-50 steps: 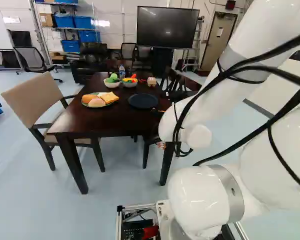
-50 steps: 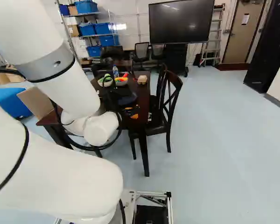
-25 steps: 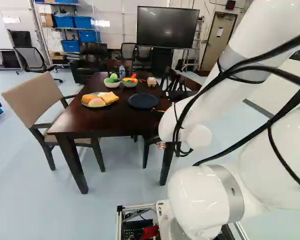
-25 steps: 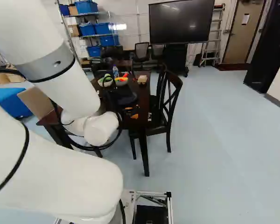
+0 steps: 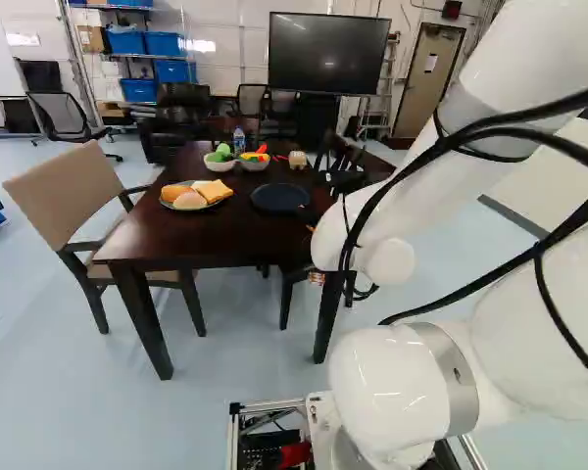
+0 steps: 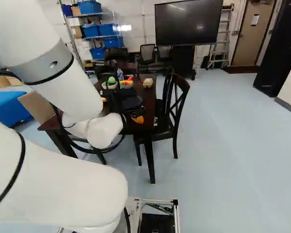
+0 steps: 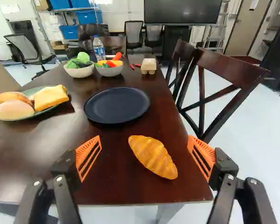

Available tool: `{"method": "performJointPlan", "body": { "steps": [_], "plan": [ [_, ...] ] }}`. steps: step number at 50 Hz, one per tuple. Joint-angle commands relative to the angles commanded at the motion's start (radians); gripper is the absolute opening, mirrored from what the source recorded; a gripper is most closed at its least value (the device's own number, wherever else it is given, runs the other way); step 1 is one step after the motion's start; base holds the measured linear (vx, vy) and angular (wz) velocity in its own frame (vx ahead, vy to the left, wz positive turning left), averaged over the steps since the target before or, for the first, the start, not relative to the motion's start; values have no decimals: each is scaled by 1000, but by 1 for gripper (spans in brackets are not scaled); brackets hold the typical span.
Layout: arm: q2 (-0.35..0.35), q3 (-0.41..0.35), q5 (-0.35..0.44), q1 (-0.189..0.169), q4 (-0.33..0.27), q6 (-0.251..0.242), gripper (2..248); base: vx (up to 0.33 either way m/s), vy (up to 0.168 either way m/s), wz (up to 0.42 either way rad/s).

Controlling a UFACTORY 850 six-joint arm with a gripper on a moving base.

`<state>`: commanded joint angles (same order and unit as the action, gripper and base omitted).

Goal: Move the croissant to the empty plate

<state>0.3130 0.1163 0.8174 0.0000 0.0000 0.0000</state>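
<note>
Arm has shifted slightly; jaws spread wide, croissant at twelve o'clock—square across its middle, pinch gently; empty plate at eleven!

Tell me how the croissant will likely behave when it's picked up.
The croissant looks like a moulded toy, evenly ridged, so it will probably keep its shape and feel light. Its shiny surface could slip in a loose grip. With rounded sides and lying aslant to the open gripper, it may swivel as that closes.
</note>
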Motion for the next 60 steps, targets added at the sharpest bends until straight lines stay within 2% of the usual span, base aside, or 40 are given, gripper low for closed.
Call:
{"method": "performJointPlan", "body": {
  "steps": [27, 60],
  "plan": [
    [-13, 80, -198, -1, 0, 0, 247, 0, 0, 0],
    [-29, 177, -443, -18, 0, 0, 247, 0, 0, 0]
  ]
}}
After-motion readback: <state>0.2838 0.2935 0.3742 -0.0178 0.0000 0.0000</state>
